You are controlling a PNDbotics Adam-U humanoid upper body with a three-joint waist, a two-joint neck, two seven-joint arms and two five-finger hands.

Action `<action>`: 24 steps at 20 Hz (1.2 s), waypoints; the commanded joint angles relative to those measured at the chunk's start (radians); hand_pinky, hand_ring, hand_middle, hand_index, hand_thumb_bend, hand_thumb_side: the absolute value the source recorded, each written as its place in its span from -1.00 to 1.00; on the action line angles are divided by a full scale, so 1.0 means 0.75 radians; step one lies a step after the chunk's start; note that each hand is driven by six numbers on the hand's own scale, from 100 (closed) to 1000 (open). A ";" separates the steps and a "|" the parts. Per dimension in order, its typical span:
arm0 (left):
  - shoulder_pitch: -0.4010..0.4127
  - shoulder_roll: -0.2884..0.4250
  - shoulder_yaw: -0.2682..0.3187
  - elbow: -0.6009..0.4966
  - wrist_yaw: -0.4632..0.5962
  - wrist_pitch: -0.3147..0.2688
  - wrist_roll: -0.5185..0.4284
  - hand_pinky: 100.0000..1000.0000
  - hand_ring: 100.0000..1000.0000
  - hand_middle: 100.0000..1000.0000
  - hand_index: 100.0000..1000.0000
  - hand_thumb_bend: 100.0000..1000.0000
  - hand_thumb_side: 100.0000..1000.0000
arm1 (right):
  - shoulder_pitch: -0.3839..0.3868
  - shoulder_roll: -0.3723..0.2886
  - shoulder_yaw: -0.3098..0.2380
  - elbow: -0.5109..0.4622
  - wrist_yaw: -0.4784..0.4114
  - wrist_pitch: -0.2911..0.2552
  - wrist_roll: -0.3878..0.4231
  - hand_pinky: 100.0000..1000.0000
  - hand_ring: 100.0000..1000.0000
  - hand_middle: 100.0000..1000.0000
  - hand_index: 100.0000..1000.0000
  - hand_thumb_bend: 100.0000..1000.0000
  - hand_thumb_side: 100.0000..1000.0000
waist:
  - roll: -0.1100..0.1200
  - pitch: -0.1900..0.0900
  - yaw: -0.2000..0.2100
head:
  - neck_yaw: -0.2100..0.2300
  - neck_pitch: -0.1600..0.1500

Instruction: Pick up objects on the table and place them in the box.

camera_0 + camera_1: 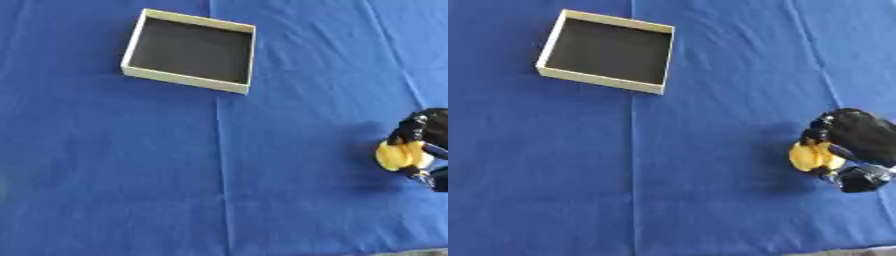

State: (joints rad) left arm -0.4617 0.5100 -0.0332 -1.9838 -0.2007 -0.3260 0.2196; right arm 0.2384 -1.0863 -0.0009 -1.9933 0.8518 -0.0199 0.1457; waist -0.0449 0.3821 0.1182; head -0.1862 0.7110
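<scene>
A shallow cream-walled box [601,79] with a dark floor sits at the upper left of the blue cloth, and nothing lies in it. At the right edge my right hand [857,140] has its black fingers and thumb curled round a small yellow object [811,156], rounded and lumpy. A faint shadow falls on the cloth to the object's left; whether it touches the cloth I cannot tell. My left hand shows in neither view.
The blue tablecloth [114,165] covers the whole table, with a straight fold running down its middle [223,165] and another slanting at the upper right. The cloth's near edge shows at the bottom right corner.
</scene>
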 commanded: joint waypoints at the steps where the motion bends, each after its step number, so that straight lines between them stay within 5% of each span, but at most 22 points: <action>1: -0.012 0.023 0.005 -0.022 0.009 0.000 -0.006 0.85 0.44 0.38 0.74 -1.00 0.05 | 0.002 -0.017 -0.013 -0.009 -0.016 0.014 -0.088 0.40 0.26 -0.37 0.07 -0.72 -1.00 | 0.002 -0.022 -0.001 | 0.002 0.000; 14: -0.006 0.028 0.012 -0.022 0.006 -0.002 0.004 0.85 0.44 0.39 0.74 -1.00 0.05 | -0.032 -0.024 -0.093 -0.009 -0.107 -0.084 -0.433 0.35 0.18 -0.33 0.03 -0.83 -1.00 | -0.002 -0.030 -0.011 | 0.017 0.003; 24: -0.058 0.011 -0.017 -0.022 0.013 -0.024 -0.015 0.84 0.44 0.39 0.74 -1.00 0.05 | -0.272 -0.146 -0.107 -0.009 -0.298 -0.171 -0.443 0.46 0.16 -0.31 0.06 -1.00 -1.00 | -0.018 -0.024 0.036 | -0.015 -0.010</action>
State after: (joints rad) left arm -0.4917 0.5086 -0.0460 -1.9838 -0.1932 -0.3373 0.2098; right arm 0.0448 -1.1438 -0.0684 -1.9927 0.6561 -0.1401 -0.1899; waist -0.0583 0.3817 0.1514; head -0.1893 0.7110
